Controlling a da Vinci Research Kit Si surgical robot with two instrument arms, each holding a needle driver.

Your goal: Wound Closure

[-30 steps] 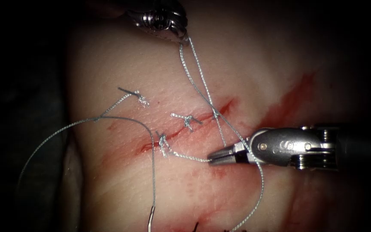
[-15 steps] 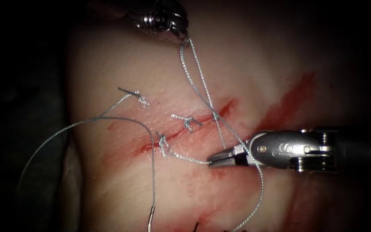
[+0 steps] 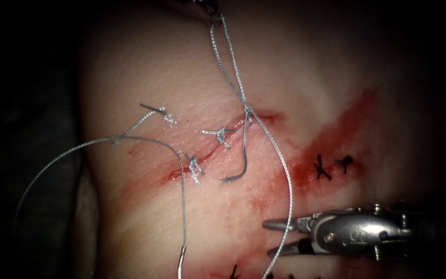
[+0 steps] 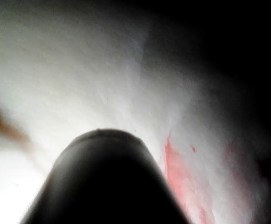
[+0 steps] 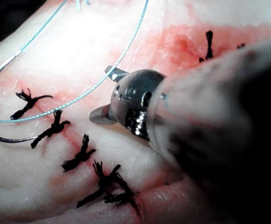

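Right tool (image 3: 267,238): jaws spread wide, gripping nothing, parked low and right of the cut (image 3: 207,155). Thread (image 3: 289,181) crosses near the jaw tips; whether between or in front, cannot tell. Left tool (image 3: 210,6): meets two strands rising from the knot (image 3: 248,111); hold not discernible. Needle (image 3: 181,263): lies on the tissue (image 3: 130,77) below the cut's left end, apparently not embedded. Judged step: knot tying at the rightmost grey stitch. Next move calls for regrasping the free tail (image 3: 237,173) clear of the neighbouring knots.
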